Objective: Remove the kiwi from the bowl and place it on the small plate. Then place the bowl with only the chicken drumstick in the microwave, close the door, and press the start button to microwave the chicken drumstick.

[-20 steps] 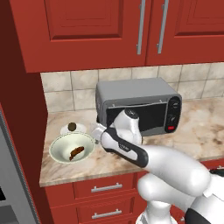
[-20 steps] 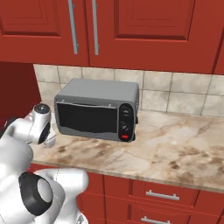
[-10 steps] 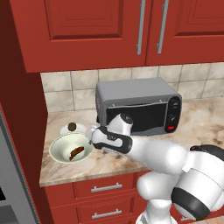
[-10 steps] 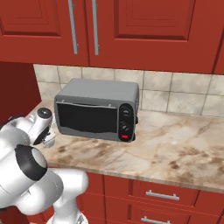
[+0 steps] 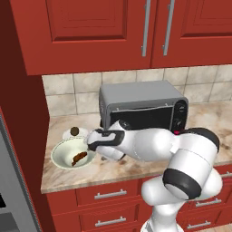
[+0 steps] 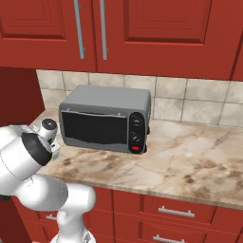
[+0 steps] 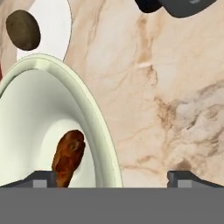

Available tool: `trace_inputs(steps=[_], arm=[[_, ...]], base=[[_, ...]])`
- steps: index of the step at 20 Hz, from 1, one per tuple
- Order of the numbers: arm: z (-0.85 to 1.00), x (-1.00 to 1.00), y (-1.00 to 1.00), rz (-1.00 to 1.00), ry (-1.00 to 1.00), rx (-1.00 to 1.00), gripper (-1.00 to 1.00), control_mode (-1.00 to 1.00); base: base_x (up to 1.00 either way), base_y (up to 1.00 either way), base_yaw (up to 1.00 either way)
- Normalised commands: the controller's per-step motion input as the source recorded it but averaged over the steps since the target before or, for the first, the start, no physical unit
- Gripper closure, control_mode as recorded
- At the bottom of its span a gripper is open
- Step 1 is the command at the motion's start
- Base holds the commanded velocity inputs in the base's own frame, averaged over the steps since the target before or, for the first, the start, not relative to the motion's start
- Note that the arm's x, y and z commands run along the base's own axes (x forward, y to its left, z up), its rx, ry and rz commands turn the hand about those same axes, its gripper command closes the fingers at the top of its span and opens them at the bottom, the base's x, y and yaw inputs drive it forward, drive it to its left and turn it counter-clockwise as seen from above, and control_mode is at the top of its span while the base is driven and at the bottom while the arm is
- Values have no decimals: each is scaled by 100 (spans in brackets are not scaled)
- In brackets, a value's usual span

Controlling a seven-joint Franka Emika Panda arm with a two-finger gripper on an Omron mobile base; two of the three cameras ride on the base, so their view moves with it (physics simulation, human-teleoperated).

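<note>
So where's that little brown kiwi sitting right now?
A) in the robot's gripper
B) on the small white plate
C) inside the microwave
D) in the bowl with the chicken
B: the kiwi lies on the small plate, and only the chicken drumstick is in the bowl.

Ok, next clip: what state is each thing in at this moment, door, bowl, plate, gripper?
microwave: door shut, standing on the counter.
bowl: on the counter, holding only the chicken drumstick.
kiwi: out of the bowl, lying on the small plate.
gripper: open, holding nothing, its jaws to either side of the bowl's rim.
upper cabinets: doors shut.
</note>
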Motion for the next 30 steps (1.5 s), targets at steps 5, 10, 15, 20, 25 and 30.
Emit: trace_inputs(steps=[5, 10, 15, 20, 25, 30], arm=[[-24, 16, 10, 2, 0, 1, 100, -100], [-7, 0, 11, 0, 0, 0, 100, -100], [0, -7, 8, 0, -3, 0, 100, -100], [24, -13, -5, -2, -14, 0, 100, -100], [45, -12, -32, -1, -19, 0, 100, -100], [73, -6, -36, 0, -12, 0, 100, -100]], base=[[0, 0, 0], [0, 0, 0], [0, 0, 0], [0, 0, 0], [0, 0, 0], [0, 0, 0]])
